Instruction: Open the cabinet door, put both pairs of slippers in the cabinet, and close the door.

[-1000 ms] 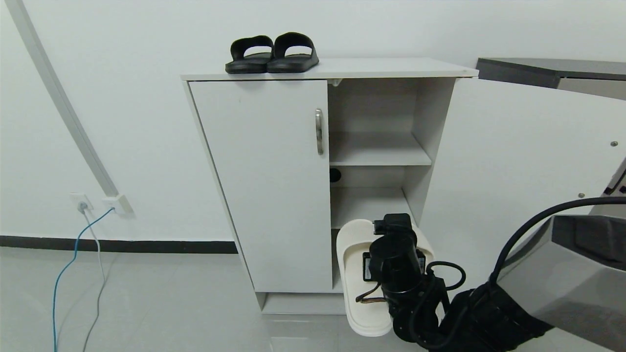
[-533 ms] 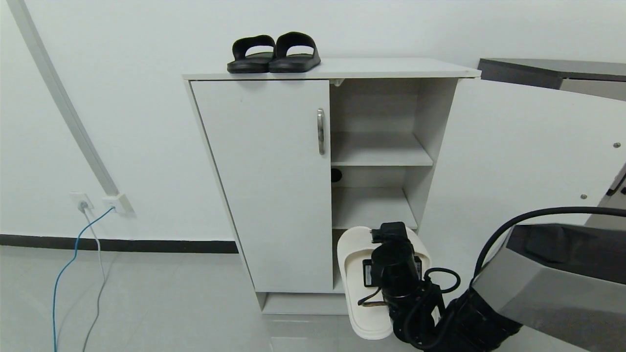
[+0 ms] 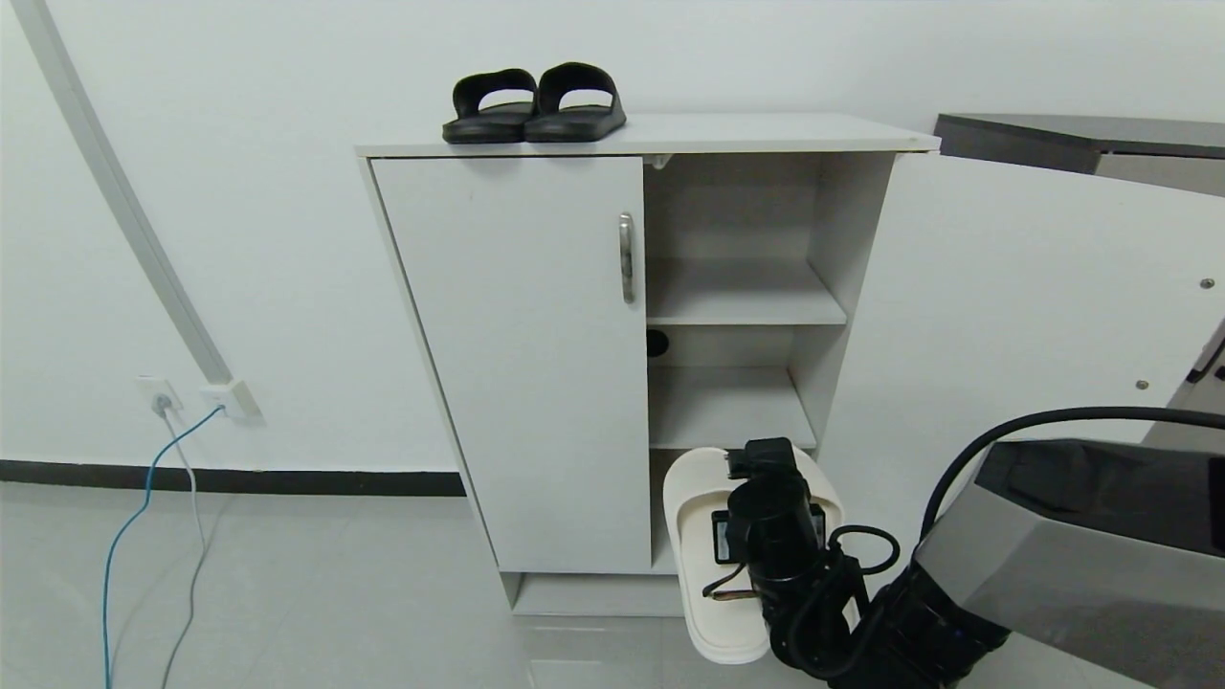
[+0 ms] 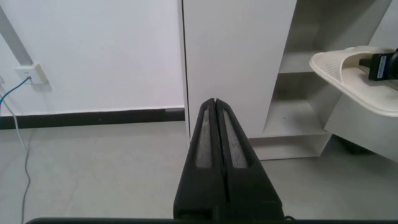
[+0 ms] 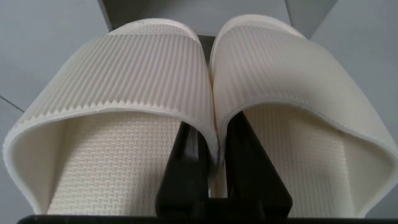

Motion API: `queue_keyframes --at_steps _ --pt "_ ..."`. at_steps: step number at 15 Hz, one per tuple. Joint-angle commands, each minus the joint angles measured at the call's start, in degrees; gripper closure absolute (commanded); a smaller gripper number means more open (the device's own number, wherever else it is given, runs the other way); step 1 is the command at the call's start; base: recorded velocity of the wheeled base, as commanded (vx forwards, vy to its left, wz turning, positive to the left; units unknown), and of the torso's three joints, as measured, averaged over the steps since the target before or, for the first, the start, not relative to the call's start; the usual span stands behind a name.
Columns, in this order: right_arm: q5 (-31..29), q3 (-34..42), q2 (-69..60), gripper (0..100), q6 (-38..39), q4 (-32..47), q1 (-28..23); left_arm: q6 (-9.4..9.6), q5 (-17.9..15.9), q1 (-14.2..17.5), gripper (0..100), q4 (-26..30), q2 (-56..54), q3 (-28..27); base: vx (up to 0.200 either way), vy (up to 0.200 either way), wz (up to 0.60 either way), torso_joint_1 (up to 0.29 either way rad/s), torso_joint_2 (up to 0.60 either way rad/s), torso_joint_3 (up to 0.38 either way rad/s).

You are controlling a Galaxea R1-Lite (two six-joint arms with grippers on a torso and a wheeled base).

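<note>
A pair of white slippers hangs side by side in front of the cabinet's bottom compartment, toes towards it. My right gripper is shut on their two adjoining straps; in the right wrist view its fingers pinch the inner strap edges of the white slippers. A pair of black slippers rests on the cabinet top at the left. The right door stands wide open, the left door is closed. My left gripper is shut on nothing, well above the floor, left of the white slippers.
Two bare shelves show inside the open half. A metal handle sits on the closed door. Wall sockets with cables trailing to the floor are at the left. A grey-topped unit stands behind the open door.
My right arm has lowered the white slippers a little, still in front of the bottom opening. The black slippers and both doors have stayed put.
</note>
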Motion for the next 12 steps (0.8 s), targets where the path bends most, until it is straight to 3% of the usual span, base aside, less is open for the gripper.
queue_keyframes --at_steps 1,12 --pt "0.04 -0.03 0.06 100 0.0 0.02 -0.03 0.02 0.0 0.02 100 0.04 0.1 0.01 0.0 0.0 0.0 0.0 0.0 0.0" --pt "0.04 -1.79 2.43 100 -0.88 -1.65 -1.43 0.02 0.0 0.02 100 0.04 0.1 0.01 0.0 0.0 0.0 0.002 0.0 -0.159"
